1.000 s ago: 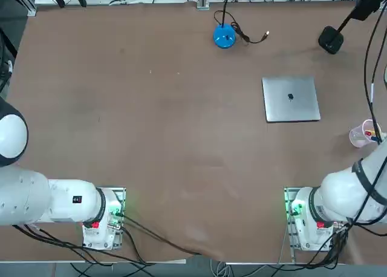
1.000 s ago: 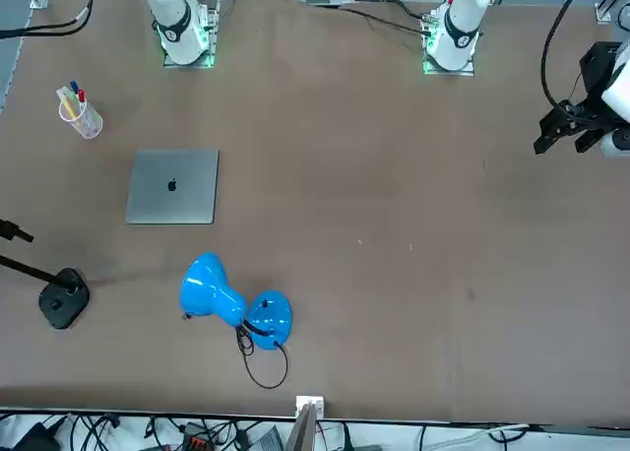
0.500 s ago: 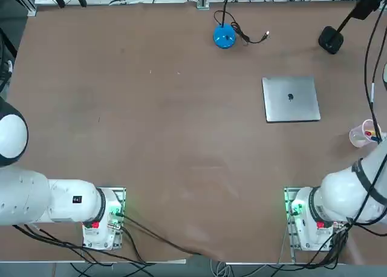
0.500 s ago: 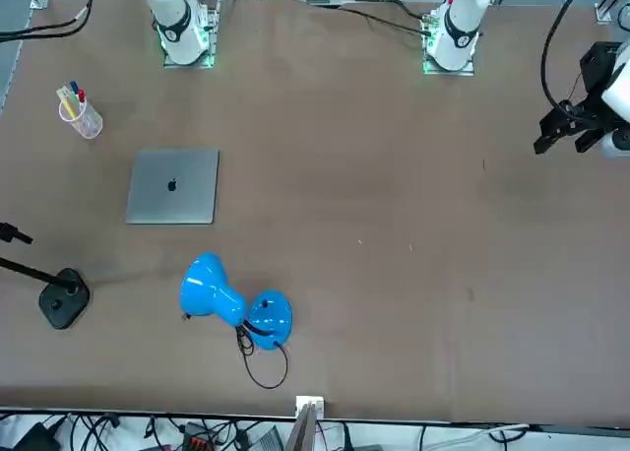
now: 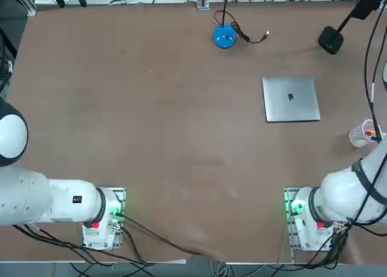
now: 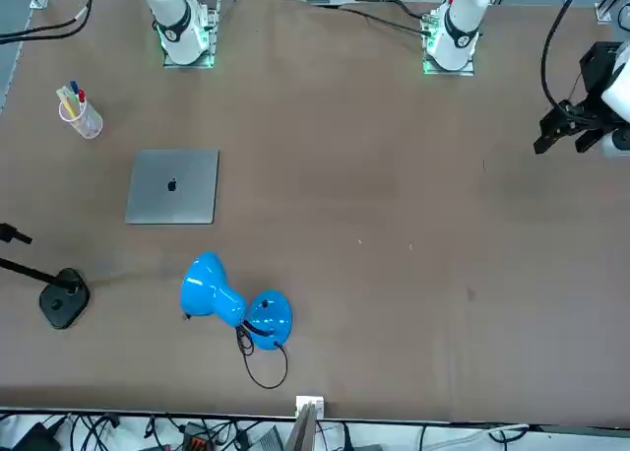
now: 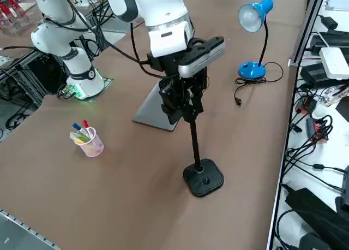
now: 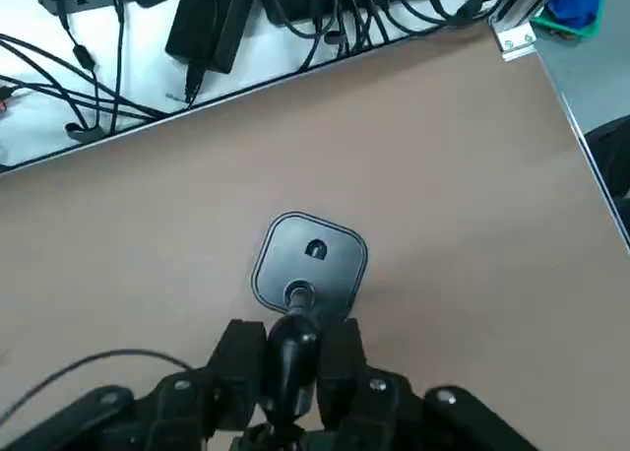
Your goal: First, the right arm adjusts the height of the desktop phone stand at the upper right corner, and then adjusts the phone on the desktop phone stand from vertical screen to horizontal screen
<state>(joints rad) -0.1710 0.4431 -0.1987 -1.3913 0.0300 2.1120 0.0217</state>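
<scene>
Nothing is seen to have moved since the earlier frames: in the top and front views the stand, the laptop, the lamp and the cup lie exactly where they did a second ago.

The right gripper (image 7: 180, 103) is held at the upper end of the desktop phone stand (image 7: 200, 168), pointing down over the table's far right corner. In the wrist view its two fingers (image 8: 241, 357) are closed on the thin black pole, one on each side, with the pole clamped between the pads directly above the base. The right arm (image 7: 158, 21) reaches out from its base plate with the green light to this corner.

The stand's black base (image 8: 309, 260) rests flat on the brown table (image 5: 181, 138), near the far right edge, and the pole rises upright from it into the gripper. The clamp head and the phone cannot be made out behind the gripper.

A silver laptop (image 5: 291, 99) lies closed just nearer than the stand. A clear cup of pens (image 7: 87, 139) stands near the right edge, nearer to the arm's base. A blue desk lamp (image 7: 252, 37) stands along the far edge, to the left of the stand.
</scene>
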